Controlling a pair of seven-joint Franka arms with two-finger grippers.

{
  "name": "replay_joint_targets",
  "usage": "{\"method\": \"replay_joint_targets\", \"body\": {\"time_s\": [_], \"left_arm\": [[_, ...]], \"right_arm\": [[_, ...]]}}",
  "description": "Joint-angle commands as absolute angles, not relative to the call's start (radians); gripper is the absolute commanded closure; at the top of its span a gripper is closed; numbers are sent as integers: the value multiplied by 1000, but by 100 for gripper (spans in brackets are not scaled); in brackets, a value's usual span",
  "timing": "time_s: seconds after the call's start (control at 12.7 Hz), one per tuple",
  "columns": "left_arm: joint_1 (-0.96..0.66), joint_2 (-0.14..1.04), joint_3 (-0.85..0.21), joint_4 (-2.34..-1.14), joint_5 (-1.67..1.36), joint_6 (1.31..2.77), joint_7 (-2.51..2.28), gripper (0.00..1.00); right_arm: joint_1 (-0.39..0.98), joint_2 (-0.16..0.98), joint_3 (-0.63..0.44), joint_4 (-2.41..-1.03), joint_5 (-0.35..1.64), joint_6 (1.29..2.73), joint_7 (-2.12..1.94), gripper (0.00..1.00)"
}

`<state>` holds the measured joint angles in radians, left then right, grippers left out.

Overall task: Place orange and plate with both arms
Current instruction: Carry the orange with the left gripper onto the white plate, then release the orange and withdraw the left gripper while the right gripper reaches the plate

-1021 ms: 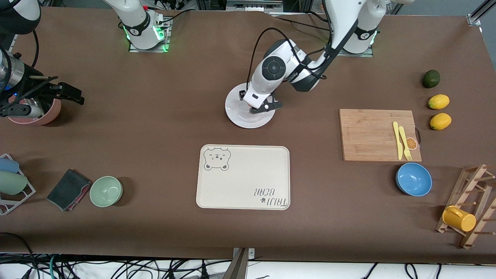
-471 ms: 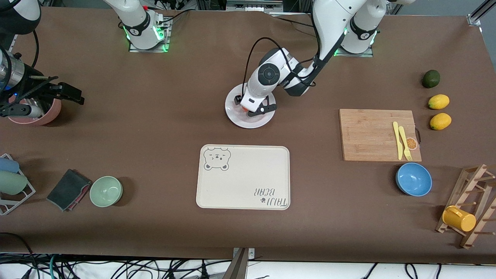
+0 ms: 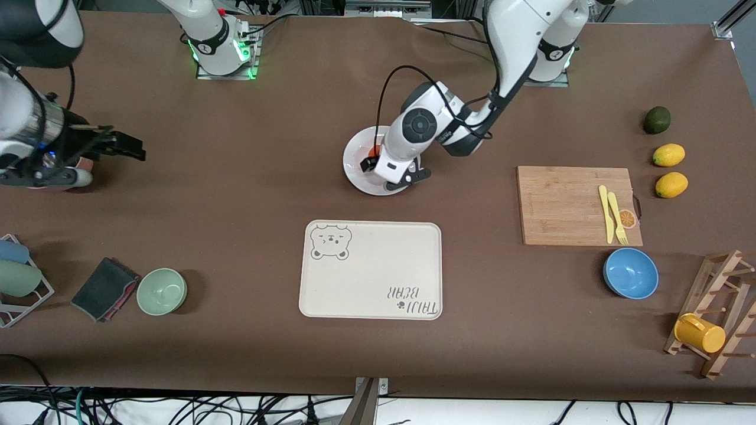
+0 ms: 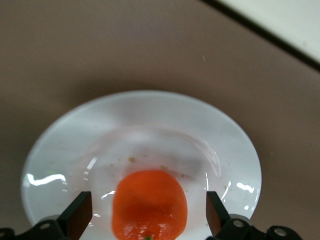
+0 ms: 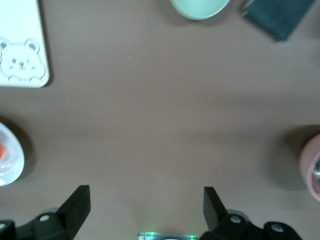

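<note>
Now you have the small round orange-red mandarin [image 4: 149, 204] resting on the glossy white round plate [image 4: 65, 145] at upper centre of the front view, directly between the left gripper's [image 4: 147, 220] spread, released fingers, while the right gripper [image 5: 145, 212], likewise open, waits at that view's left edge.

High front camera facing robots; wrist cameras look down; all share plate [image 3: 361, 177]

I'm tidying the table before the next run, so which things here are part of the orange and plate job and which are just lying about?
In the job:
orange, resting on the plate
plate
left gripper, open around the orange
right gripper, open, waiting

Lying about:
bear tray
cutting board
lemons
blue bowl
green bowl
</note>
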<state>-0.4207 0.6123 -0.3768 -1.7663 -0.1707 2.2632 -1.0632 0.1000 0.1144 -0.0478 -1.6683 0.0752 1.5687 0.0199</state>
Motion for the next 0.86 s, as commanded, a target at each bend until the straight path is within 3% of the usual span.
{"method": "replay_joint_targets", "body": {"time_s": [0.0, 0.31, 0.63, 0.79], "left_arm": [[-310, 598, -380, -1636, -112, 1995, -943, 0], [-48, 578, -377, -1620, -63, 1859, -614, 0], [90, 555, -377, -1609, 158, 1786, -572, 0], [165, 551, -383, -1528, 155, 1705, -514, 0]], "right_arm": [[121, 129, -46, -1670, 182, 1504, 23, 0], [117, 130, -58, -1807, 476, 1492, 6, 0], [117, 107, -58, -2046, 742, 1685, -180, 0], [121, 120, -52, -2135, 892, 1774, -366, 0]]}}
